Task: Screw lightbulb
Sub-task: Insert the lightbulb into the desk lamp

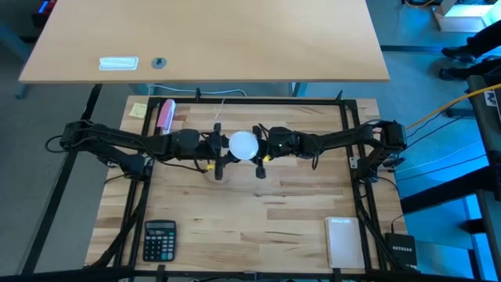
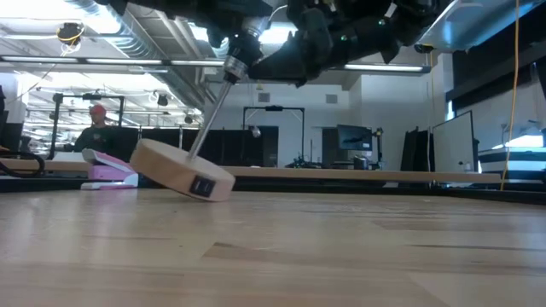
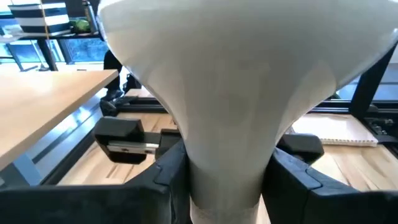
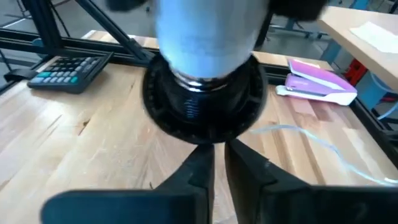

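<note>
The lightbulb (image 1: 243, 145) hangs in mid-air above the middle of the table (image 1: 258, 227), between the two arms that meet there. The left gripper (image 3: 224, 186) is clamped on the bulb's narrow neck, one dark finger on each side of it, the globe swelling toward the camera. Directly beyond the bulb's base, the right wrist view shows a black socket (image 4: 202, 102) with the metal thread partly visible at its mouth, so the base is seated but, by judgement, not fully wound in. The right gripper (image 4: 219, 163) sits just behind the socket with its fingers pressed nearly together; what they pinch is hidden, possibly the socket's stem. In the low view a round wooden disc (image 2: 181, 170) tilts below the socket, one edge on the table, a thin rod (image 2: 210, 115) rising from it to the grippers. To do the step well: keep bulb axis and socket axis in line, turn the neck gently without squeezing the glass, and have the right arm hold the socket against rotation. Cross-threading is the main risk while the disc leans.
</note>
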`<act>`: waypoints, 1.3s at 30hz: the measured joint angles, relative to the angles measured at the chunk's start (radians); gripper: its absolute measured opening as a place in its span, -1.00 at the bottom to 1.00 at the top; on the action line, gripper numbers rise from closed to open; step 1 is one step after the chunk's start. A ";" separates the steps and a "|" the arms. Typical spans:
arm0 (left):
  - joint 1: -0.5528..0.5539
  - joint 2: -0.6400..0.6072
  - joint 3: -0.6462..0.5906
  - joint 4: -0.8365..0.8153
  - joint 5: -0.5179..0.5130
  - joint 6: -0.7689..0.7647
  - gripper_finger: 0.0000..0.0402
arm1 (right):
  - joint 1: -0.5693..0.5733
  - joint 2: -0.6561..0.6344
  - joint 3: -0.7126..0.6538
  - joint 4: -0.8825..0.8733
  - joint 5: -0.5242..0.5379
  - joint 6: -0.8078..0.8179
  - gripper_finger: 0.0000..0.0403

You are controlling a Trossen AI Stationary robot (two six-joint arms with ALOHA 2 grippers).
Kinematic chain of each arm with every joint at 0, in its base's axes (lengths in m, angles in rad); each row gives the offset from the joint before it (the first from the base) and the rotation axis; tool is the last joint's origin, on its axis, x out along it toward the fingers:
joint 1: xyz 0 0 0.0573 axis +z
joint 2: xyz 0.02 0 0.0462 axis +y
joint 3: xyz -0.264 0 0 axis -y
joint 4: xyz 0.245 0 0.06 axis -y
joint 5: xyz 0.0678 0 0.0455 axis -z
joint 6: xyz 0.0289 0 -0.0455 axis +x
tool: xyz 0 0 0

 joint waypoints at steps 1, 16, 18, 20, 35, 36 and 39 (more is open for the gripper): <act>0.000 0.000 0.000 0.000 0.001 0.000 -0.31 | -0.001 0.001 0.000 0.000 0.003 0.000 -0.82; -0.002 -0.018 0.000 0.029 -0.027 -0.016 -0.31 | -0.003 -0.145 0.004 -0.322 0.177 -0.081 0.17; -0.002 -0.018 -0.001 0.040 -0.036 -0.015 -0.31 | -0.007 -0.157 0.004 -0.326 0.151 -0.084 0.25; -0.002 -0.018 -0.001 0.042 -0.043 -0.014 -0.31 | -0.018 -0.154 0.003 -0.304 0.053 -0.080 0.31; -0.001 -0.019 0.000 0.046 -0.089 -0.012 -0.31 | -0.023 -0.016 -0.026 -0.259 -0.249 0.134 0.31; -0.001 -0.019 0.000 0.047 -0.089 -0.012 -0.31 | -0.014 0.003 -0.025 -0.216 -0.245 0.160 0.31; 0.000 -0.019 0.000 0.051 -0.089 -0.013 -0.31 | 0.024 0.090 -0.026 -0.066 -0.127 0.178 0.31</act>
